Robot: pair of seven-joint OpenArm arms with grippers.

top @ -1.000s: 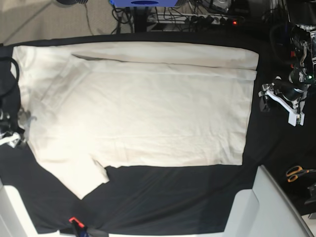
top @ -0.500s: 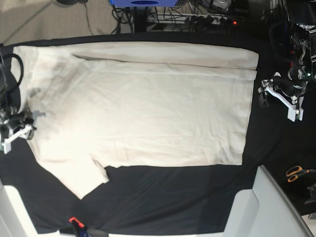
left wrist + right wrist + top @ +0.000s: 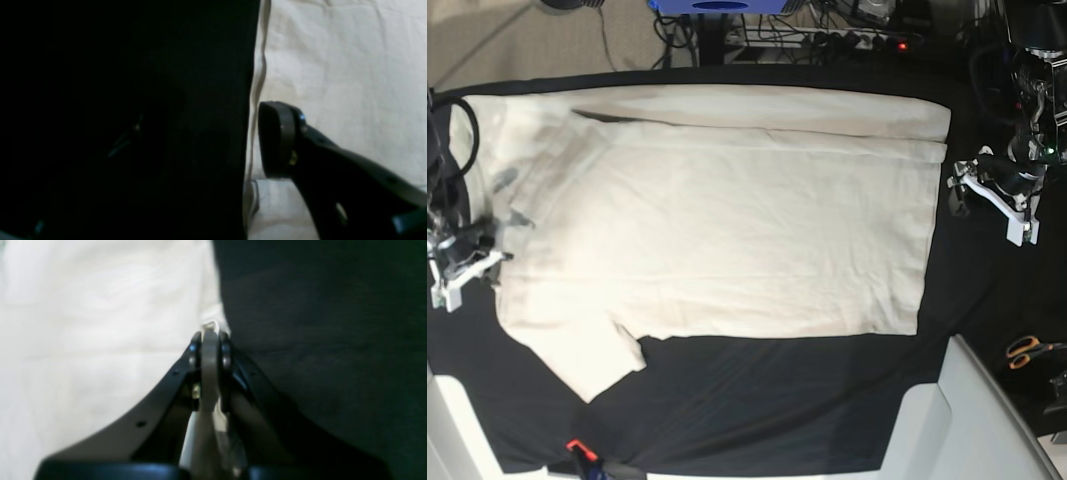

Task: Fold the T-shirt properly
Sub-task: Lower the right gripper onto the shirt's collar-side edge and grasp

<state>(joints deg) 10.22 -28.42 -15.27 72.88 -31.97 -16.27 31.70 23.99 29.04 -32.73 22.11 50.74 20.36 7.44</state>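
Observation:
The cream T-shirt (image 3: 727,220) lies spread flat on the black table cloth (image 3: 777,400), one sleeve pointing to the front left. My right gripper (image 3: 485,260) is at the shirt's left edge. In the right wrist view it (image 3: 210,340) is shut, with a strip of the T-shirt (image 3: 83,323) pinched between its fingers. My left gripper (image 3: 959,195) is by the shirt's right hem. In the left wrist view one finger (image 3: 277,140) sits over the T-shirt (image 3: 333,66) just inside the hem. The other finger is lost in the dark, and the jaws stand wide apart.
Orange-handled scissors (image 3: 1027,350) lie at the right edge. A white bin (image 3: 967,420) stands at the front right. A power strip and cables (image 3: 847,38) run behind the table. A small red-tipped tool (image 3: 577,447) is at the front left.
My right gripper has moved in onto the shirt's left edge and closed on it; the cloth there has shifted and wrinkled. My left gripper has edged slightly toward the right hem.

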